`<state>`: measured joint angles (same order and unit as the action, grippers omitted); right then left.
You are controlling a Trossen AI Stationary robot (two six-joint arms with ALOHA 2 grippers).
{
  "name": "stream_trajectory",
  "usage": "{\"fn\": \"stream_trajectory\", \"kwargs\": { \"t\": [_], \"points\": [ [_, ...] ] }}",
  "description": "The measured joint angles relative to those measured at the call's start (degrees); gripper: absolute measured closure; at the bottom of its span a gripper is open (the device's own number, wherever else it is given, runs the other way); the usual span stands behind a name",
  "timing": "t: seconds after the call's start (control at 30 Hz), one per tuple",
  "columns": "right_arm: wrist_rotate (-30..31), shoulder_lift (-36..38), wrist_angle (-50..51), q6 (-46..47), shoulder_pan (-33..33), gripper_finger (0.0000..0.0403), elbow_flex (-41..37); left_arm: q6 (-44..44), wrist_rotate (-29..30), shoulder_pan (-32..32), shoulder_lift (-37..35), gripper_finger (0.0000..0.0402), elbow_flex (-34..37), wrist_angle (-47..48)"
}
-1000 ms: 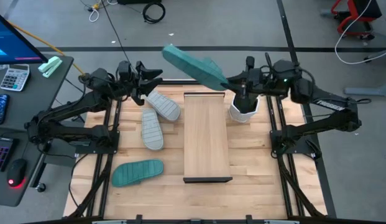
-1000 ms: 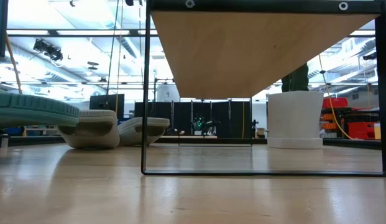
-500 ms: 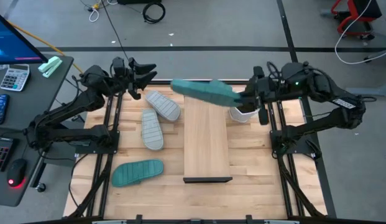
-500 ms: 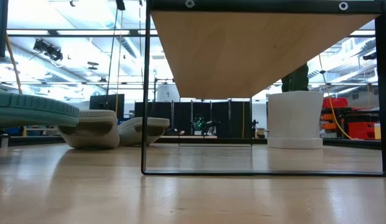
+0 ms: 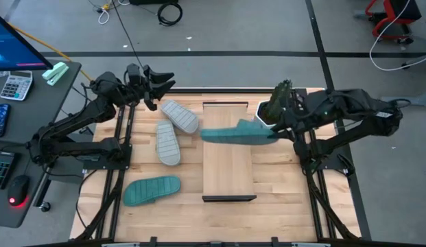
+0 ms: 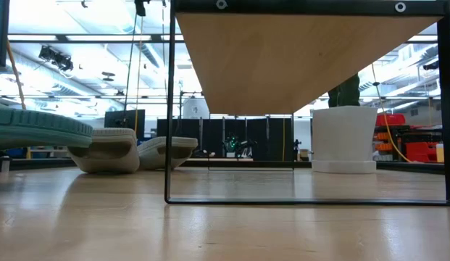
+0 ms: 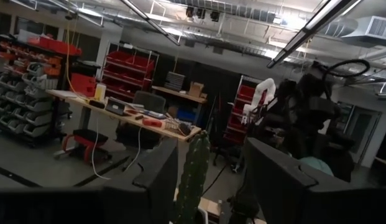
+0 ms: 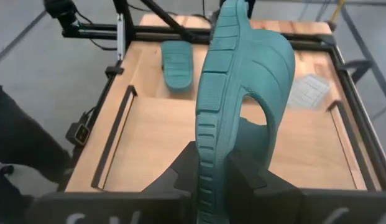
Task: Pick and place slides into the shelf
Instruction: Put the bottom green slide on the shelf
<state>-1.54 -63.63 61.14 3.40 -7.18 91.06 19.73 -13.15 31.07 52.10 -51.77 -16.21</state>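
Note:
My right gripper [image 5: 276, 130] [image 8: 211, 169] is shut on a teal slide [image 5: 237, 133] and carries it over the far half of the shelf [image 5: 228, 165], a light-wood board with dark end rails. A second teal slide [image 5: 152, 189] lies sole up near the table's left front. Two grey slides [image 5: 180, 115] [image 5: 167, 143] lie sole up left of the shelf, the farther one overlapping the nearer. My left gripper [image 5: 162, 81] [image 7: 211, 186] waits open at the far left, holding nothing. My right gripper pinches the end of the teal slide nearest to it [image 8: 205, 163] between its two fingers, one on each face of the sole. The fingers reach in from the table's right, slanting down, in line with the slide's length. The slide stands on its long edge, lifted clear over the shelf.
A white pot [image 5: 267, 116] with a green cactus stands at the shelf's far right corner, just beside my right gripper. In the low view the shelf's underside [image 6: 304, 58] sits raised on a thin dark frame. A desk with a calculator [image 5: 16, 86] stands left of the table.
My right gripper has swung from the table's far edge toward the near edge and tipped downward. The teal slide went with it, from slanting out beyond the far edge to lying across the shelf's far half, pointing toward the table's left.

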Motion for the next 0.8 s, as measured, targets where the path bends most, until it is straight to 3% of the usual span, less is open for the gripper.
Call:
{"fn": "stream_trajectory", "kwargs": {
  "t": [0.43,0.8],
  "points": [
    [10.5,12.2,4.3,8.6,-2.7,0.0354,-0.9,2.6,0.0,0.0,0.0,0.0218,0.0,0.0],
    [8.7,23.0,6.0,9.6,-2.8,0.0355,-12.8,8.4,0.0,-0.2,0.0,0.0214,0.0,0.0]
  ]
}}
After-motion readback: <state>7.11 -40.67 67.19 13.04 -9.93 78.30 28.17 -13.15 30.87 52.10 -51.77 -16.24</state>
